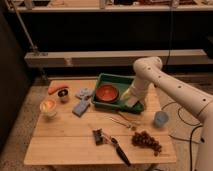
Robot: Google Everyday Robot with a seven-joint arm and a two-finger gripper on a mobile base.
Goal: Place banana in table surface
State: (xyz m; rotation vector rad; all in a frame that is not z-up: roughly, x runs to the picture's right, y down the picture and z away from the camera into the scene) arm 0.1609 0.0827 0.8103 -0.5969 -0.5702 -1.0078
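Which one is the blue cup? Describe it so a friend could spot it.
On the wooden table, find the green tray, where the robot's gripper hangs at its right end. Right of the tray's near corner, by the table's right edge, stands the blue cup. It is the only pale blue round thing there; dark grapes lie nearer the front.

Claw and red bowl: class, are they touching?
Apart. The camera view shows green tray floor between the bowl and the claw, low at the tray's right end.
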